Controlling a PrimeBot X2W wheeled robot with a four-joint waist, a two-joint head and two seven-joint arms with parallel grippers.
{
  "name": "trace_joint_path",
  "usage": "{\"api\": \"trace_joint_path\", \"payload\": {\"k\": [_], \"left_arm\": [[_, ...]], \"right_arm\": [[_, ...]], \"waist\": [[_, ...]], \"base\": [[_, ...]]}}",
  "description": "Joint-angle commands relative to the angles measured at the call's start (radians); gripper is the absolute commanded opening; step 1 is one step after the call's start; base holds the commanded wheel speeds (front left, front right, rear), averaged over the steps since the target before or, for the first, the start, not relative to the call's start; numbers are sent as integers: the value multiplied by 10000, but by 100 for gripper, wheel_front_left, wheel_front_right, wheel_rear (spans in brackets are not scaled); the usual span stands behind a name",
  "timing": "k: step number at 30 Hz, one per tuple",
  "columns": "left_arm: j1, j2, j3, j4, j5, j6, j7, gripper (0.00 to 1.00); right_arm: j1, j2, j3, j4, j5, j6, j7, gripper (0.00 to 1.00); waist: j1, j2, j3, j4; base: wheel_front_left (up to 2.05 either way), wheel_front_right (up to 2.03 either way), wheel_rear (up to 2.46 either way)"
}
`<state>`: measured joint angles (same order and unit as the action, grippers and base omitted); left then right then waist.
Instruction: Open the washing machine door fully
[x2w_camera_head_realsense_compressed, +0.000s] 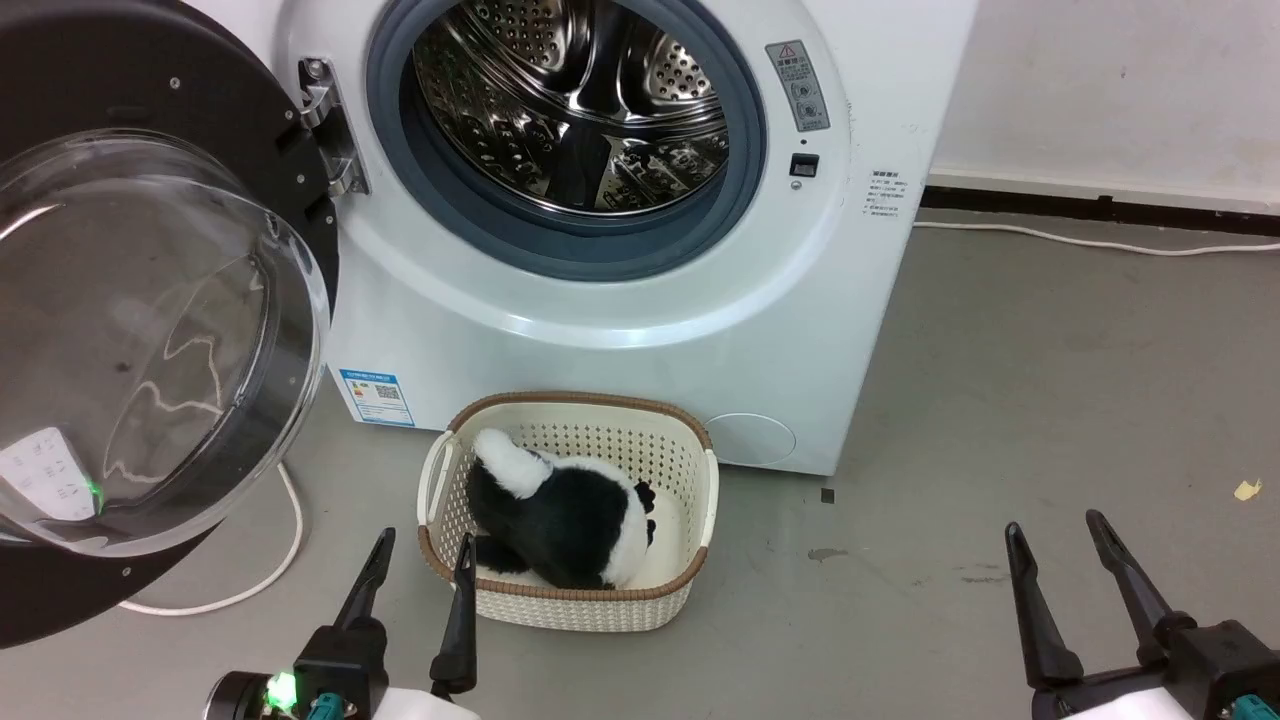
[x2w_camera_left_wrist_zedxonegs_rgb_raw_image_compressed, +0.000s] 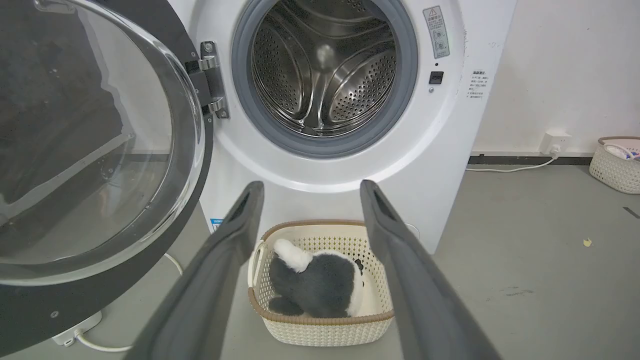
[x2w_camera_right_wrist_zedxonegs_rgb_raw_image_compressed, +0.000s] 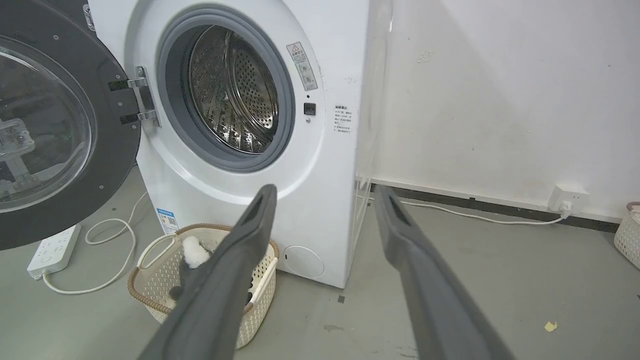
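Door (x2w_camera_head_realsense_compressed: 150, 330) hung at far left, swung well clear on its hinge (x2w_camera_head_realsense_compressed: 330, 130), glass bowl facing the robot; it looked fully open or nearly so. Left tool (x2w_camera_head_realsense_compressed: 426, 538) hovered low just right of it, fingers parted and empty, touching nothing, likely because no further pull seemed needed. Drum (x2w_camera_head_realsense_compressed: 575, 110) lay exposed above a basket (x2w_camera_head_realsense_compressed: 700, 480) holding a plush toy (x2w_camera_head_realsense_compressed: 565, 515), set just before the machine (x2w_camera_head_realsense_compressed: 640, 330), presumably handy for loading. Right tool (x2w_camera_head_realsense_compressed: 1054, 522) hung well apart at far right over the floor (x2w_camera_head_realsense_compressed: 1000, 400), likewise spread and empty, out of the door's way.

No legible text on washer labels (x2w_camera_head_realsense_compressed: 797, 85)
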<state>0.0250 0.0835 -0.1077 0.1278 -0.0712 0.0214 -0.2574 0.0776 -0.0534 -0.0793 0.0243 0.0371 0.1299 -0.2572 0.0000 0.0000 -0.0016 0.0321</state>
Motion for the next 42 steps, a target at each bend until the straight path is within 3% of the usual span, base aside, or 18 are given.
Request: {"api": "trace_joint_path", "payload": {"k": [1, 5, 6, 42], "left_arm": [[-6, 29, 37, 36, 114, 67, -43, 100], [-111, 34, 83, 19, 62, 41, -43, 100], [-46, 4, 61, -13, 42, 19, 0, 0], [-104, -94, 323, -358, 211, -44, 706, 0]], "right_arm": [[103, 31, 28, 41, 110, 8, -45, 100], [74, 31, 55, 95, 149, 8, -45, 100], [-1, 0, 40, 61, 98, 0, 0, 0], [-216, 7, 239, -19, -32, 2, 702, 0]], "waist": [[0, 0, 9, -13], [0, 0, 24, -14], [0, 0, 26, -15], [0, 0, 26, -100]], "base": [[0, 0, 0], [0, 0, 0], [0, 0, 0], [0, 0, 0]]}}
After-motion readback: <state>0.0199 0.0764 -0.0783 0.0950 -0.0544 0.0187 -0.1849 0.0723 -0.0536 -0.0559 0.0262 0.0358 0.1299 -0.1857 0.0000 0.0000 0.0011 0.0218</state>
